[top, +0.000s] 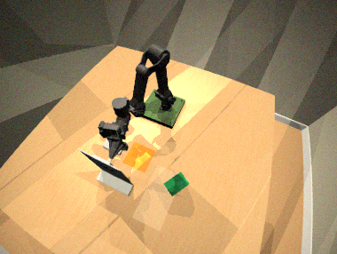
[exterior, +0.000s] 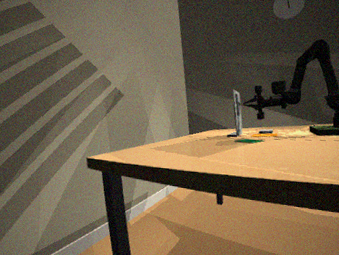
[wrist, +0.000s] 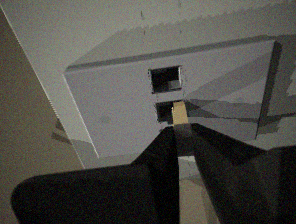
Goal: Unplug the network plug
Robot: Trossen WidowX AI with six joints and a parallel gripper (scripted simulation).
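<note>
The upright panel (top: pixel 105 167) (exterior: pixel 237 121) (wrist: pixel 117 107) stands on the table, with an open upper socket (wrist: pixel 165 80) and another opening (wrist: pixel 163 111) below it. The plug (wrist: pixel 184 142) is a small dark block in the wrist view, with a tan tab (wrist: pixel 179 113) at its top, in front of the lower opening's right side. My gripper (top: pixel 113 155) (exterior: pixel 246 104) (wrist: pixel 181 133) is shut on the plug, close to the panel face. How deep the plug sits in the socket is hidden. An orange square (top: pixel 137 157) (exterior: pixel 264 136) and a green square (top: pixel 176 184) (exterior: pixel 249 140) lie flat on the table.
A small grey object (top: pixel 106 146) (exterior: pixel 266 131) lies on the table below my hand, partly hidden in the top view. The panel's pale foot (top: pixel 114 184) rests on the table. The arm's green base board (top: pixel 173 118) (exterior: pixel 325 130) is behind the hand.
</note>
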